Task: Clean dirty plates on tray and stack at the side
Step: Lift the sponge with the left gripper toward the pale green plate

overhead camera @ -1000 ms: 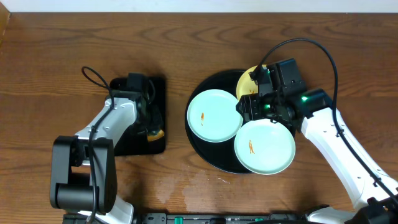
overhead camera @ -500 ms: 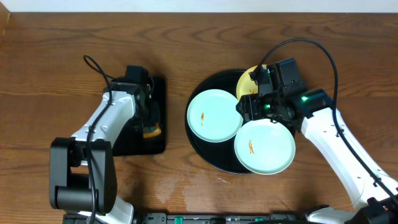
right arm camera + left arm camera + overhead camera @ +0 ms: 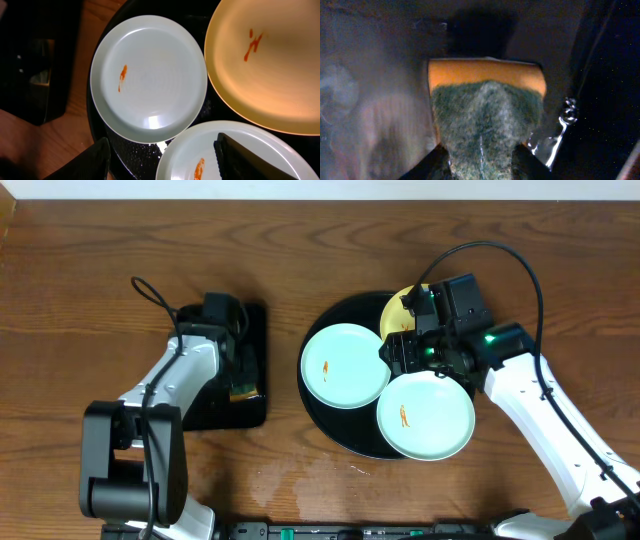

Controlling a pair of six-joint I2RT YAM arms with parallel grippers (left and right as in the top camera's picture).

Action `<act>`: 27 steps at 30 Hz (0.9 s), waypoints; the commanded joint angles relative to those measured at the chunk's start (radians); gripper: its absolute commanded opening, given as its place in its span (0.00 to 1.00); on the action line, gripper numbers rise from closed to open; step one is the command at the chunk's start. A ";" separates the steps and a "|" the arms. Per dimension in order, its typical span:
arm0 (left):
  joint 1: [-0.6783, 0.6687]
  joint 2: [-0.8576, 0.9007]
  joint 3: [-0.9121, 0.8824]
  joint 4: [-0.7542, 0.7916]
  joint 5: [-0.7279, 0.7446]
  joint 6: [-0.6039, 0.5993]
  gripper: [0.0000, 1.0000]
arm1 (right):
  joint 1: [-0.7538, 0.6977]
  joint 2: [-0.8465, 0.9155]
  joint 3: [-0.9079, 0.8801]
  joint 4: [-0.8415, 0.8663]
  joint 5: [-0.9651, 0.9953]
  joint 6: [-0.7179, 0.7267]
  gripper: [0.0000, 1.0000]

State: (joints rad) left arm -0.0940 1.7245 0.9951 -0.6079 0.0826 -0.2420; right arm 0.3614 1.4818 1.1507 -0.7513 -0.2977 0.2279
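Brown wood grain covers the table [image 3: 100, 260] in the overhead view. On its 3 o'clock half sits the large round black tray [image 3: 335, 430], holding all three plates. One mint-green plate [image 3: 345, 366] lies at the tray's 9 o'clock with a small orange smear near its middle. A second mint-green plate [image 3: 425, 418], also smeared, lies at about 5 o'clock and reaches the rim. The yellow plate [image 3: 395, 310] sits at 12 o'clock, mostly hidden under the right arm. The right wrist view shows an orange smear on it too, and the plates lying close together, their rims touching or nearly so. The right gripper [image 3: 165, 167] hangs above the spot where the plates meet, its fingers spread wide with nothing between them. Toward the table's 9 o'clock, well apart from the round tray, a smaller rectangular black tray [image 3: 250, 415] lies under the left arm. The left gripper [image 3: 480, 159] points down into it, and its two fingers press on the near end of a sponge [image 3: 485, 115]. The sponge's green scouring face is up, narrowed and ridged between them, with its orange body showing at the far end.
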 commanded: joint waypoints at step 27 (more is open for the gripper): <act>-0.004 -0.130 0.237 -0.233 0.250 -0.021 0.07 | 0.022 0.349 0.017 0.105 0.029 0.064 0.47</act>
State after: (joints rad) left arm -0.0948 1.6485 1.1995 -0.8425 0.1993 -0.2619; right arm 0.3614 1.7905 1.1511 -0.6518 -0.2798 0.2623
